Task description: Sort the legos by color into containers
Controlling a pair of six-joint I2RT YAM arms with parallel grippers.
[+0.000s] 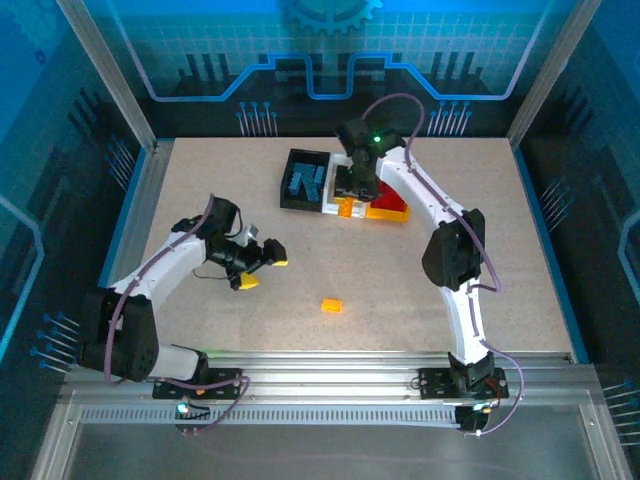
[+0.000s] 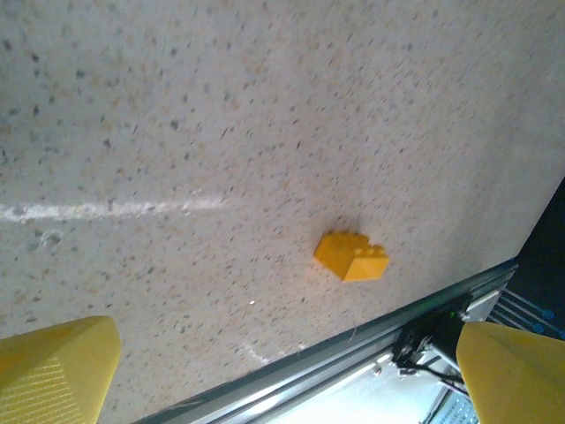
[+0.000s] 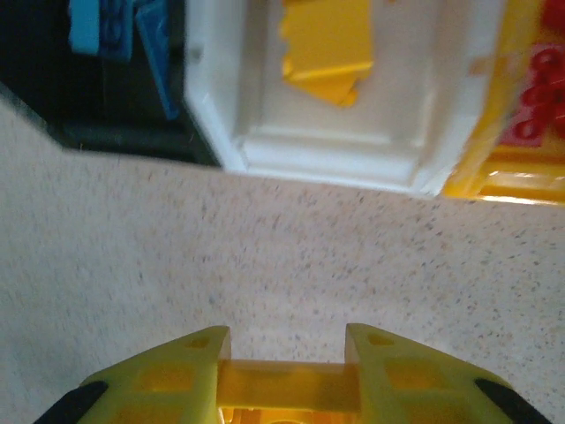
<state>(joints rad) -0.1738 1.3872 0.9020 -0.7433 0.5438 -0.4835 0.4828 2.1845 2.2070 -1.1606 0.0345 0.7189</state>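
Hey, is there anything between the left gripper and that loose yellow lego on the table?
Nothing visible. The left gripper hangs open above the tabletop, and only plain table surface lies between it and the yellow lego, which sits alone toward the front rail.

Your speckled beige table (image 1: pixel 380 270) sits inside an aluminium frame. Slotted rails (image 1: pixel 330 365) run along its near edge, and a post (image 1: pixel 110 75) rises at its far-left corner. Behind the far edge you see a blue-lit backdrop (image 1: pixel 470 40). A pale scratch (image 2: pixel 115 209) streaks the tabletop.
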